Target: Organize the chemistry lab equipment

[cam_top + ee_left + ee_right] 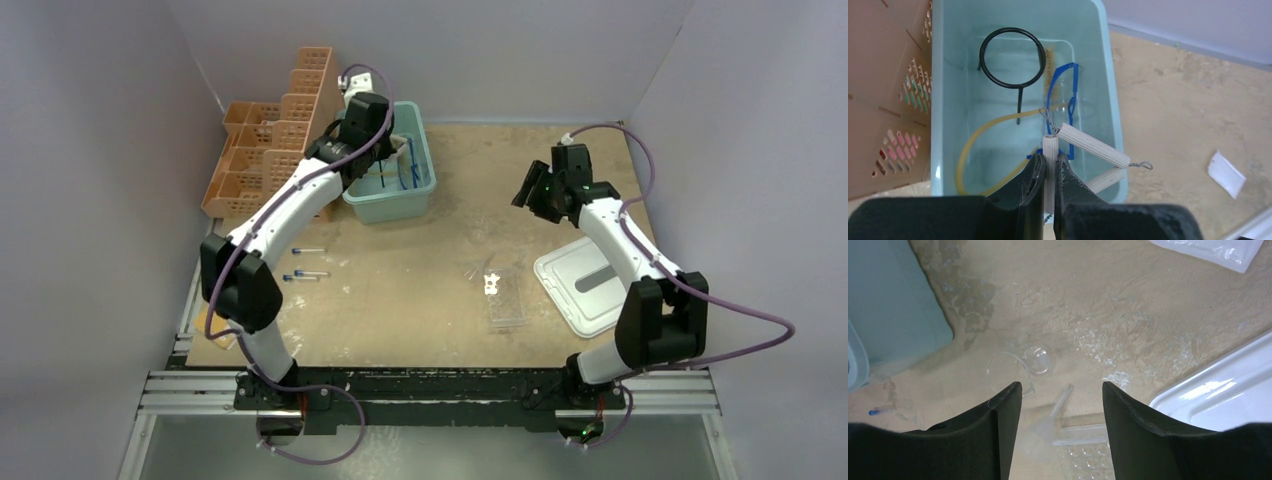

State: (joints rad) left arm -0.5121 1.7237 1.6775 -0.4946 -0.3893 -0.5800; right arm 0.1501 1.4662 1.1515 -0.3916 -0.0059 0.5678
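Pinches white-sleeved wire triangle [1090, 145] in tightly closed left gripper [1049, 162] above pale teal plastic bin [950, 130]; holds right gripper [1062, 390] wide apart, empty, over small clear glassware [1037, 360] on tan table [1148, 315].

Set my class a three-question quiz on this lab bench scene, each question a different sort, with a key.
1. True or false: the left gripper is shut on the wire triangle.
2. Which lies in the teal bin? A blue-capped tubes; B black wire ring; C clear tube rack.
3. Fill in: the right gripper is ____ (open or shut).
Key: 1 true; 2 B; 3 open.
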